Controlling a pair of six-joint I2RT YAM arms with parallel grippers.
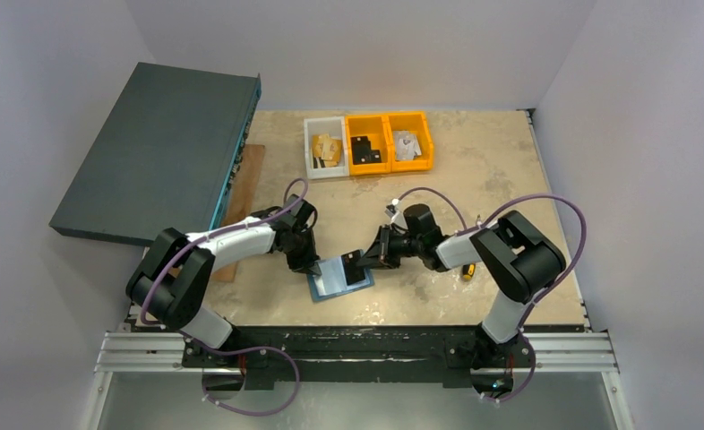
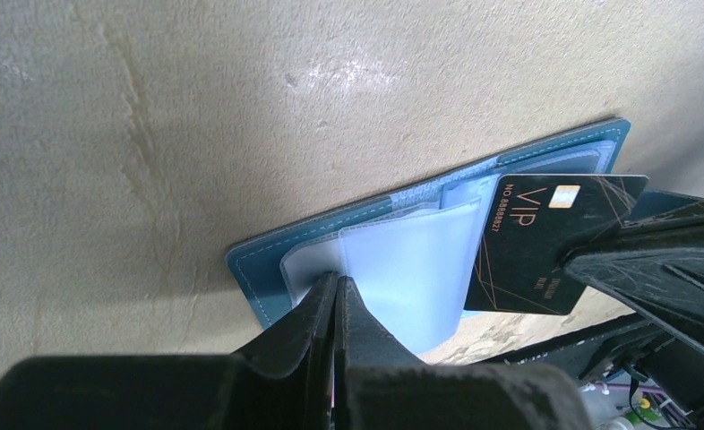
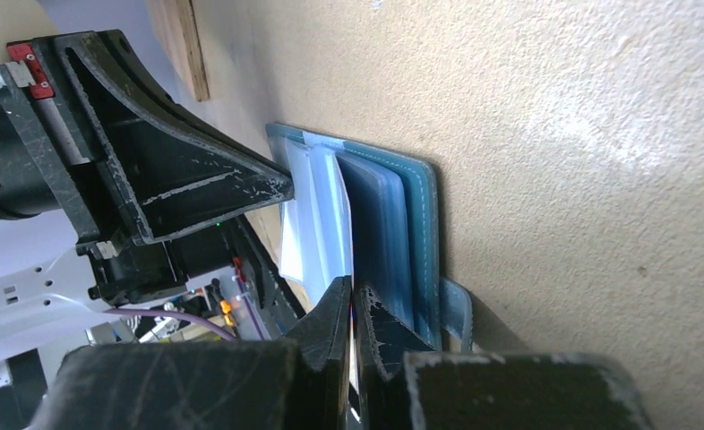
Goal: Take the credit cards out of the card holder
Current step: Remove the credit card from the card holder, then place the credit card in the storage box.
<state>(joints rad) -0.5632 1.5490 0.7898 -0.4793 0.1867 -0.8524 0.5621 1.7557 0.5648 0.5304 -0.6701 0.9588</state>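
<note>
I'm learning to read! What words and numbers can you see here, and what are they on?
"VIP": gold letters on the black card that overlaps the teal card holder.
"NO" and then a row of digits: next to it on the same card; the digits are too small to read for sure.
Tiny print along the card's lower edge: too small to read.
Nothing can be read on the orange bins.

Teal-blue card holder (image 2: 252,269) with pale blue sleeves, black credit card (image 2: 528,246) with gold lettering and lines, mottled beige table (image 2: 151,134).
</note>
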